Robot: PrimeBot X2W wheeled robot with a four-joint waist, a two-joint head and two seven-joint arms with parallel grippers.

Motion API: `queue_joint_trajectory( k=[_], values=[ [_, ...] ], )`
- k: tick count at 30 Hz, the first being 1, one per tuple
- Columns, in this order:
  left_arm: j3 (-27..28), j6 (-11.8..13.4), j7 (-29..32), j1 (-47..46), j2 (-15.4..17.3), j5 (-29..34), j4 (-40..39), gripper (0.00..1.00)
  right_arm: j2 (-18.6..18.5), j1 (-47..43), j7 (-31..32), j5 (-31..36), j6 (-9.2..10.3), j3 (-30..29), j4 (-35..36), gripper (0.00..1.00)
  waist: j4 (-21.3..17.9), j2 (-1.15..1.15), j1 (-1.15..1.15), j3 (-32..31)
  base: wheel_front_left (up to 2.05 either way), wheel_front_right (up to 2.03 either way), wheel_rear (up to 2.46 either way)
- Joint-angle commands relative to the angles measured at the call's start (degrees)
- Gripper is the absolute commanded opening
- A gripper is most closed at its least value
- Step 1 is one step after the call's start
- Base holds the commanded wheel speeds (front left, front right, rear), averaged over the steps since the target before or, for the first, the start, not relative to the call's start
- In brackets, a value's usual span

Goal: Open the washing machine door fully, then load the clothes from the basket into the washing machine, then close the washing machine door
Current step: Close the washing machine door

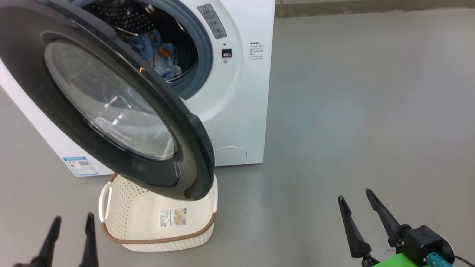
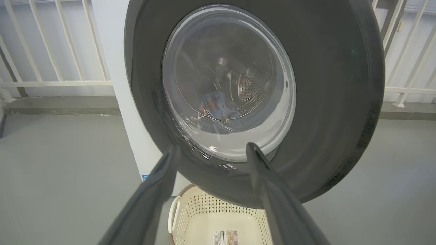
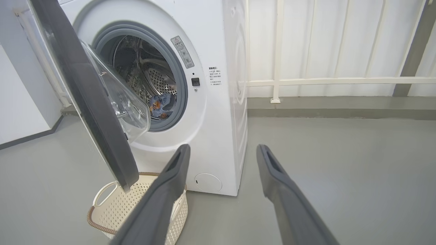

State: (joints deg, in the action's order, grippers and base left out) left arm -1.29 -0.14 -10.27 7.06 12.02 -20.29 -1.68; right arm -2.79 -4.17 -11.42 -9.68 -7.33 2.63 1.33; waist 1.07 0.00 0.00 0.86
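Both pairs hang free and hold nothing: the left fingers [image 1: 89, 241] stand spread at the lower left of the head view, the right fingers [image 1: 350, 230] spread at the lower right, each well short of the machine.

Just right of the left pair sits the basket [image 1: 126, 211] on the floor [image 1: 352, 111], its bottom bare but for a label sticker. Above it the washing machine door [image 1: 107, 100] stands swung out, filling the upper left of the frame. Behind it, in the drum of the washing machine [image 1: 237, 111], lie the clothes [image 1: 156, 52], blue with orange print.

So opening and loading look done (judging by the bare basket), and closing the door is what is left.

The door's lower rim overhangs the basket's far end; whether they touch I cannot tell. A push on the door's outer face should meet nothing on the way to the gasket. The right half of the frame is open grey floor, with room to move.
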Motion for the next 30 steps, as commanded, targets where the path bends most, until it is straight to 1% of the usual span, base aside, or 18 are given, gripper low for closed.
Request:
queue_joint_trajectory(
  k=[1,4,7,27,28,29,30],
  values=[
    [1.5,0.8,-0.7,-0.8,1.4,1.3,-0.8,1.00,-0.1,0.3,0.4,1.3,-0.16,1.0,1.7,1.00,0.3,0.00,0.00,-0.6,0.00,0.00,0.00],
    [0.7,1.8,-1.3,0.1,1.4,3.1,-0.3,1.00,-0.1,-0.2,0.6,1.6,-0.16,0.9,1.8,1.00,0.4,0.00,0.00,-1.0,0.00,0.00,0.00],
    [0.2,2.2,-1.8,0.4,1.3,3.9,0.1,1.00,-0.1,-0.5,0.8,1.8,-0.16,0.7,1.8,1.00,0.6,0.00,0.00,-1.4,0.00,0.00,0.00],
    [-1.5,3.4,-2.1,0.8,1.4,4.9,0.3,1.00,-0.1,-0.6,1.0,2.3,-0.16,0.4,1.5,1.00,0.6,0.00,0.00,-1.7,0.00,0.00,0.00],
    [-1.5,3.5,-2.1,0.8,1.4,4.9,0.2,1.00,-0.1,-0.6,1.1,2.3,-0.16,0.4,1.5,0.99,0.6,0.00,0.00,-1.7,0.00,0.00,0.00],
    [-1.6,3.6,-2.1,0.8,1.4,5.0,0.0,1.00,-0.1,-0.6,1.1,2.1,-0.16,0.3,1.5,0.33,0.6,0.00,0.00,-1.7,0.00,0.00,0.00],
    [-1.6,3.7,-2.1,0.8,1.4,5.0,-0.1,1.00,-0.1,-0.6,1.3,1.9,-0.16,0.2,1.4,0.00,0.6,0.00,0.00,-1.6,0.00,0.00,0.00]
  ],
)
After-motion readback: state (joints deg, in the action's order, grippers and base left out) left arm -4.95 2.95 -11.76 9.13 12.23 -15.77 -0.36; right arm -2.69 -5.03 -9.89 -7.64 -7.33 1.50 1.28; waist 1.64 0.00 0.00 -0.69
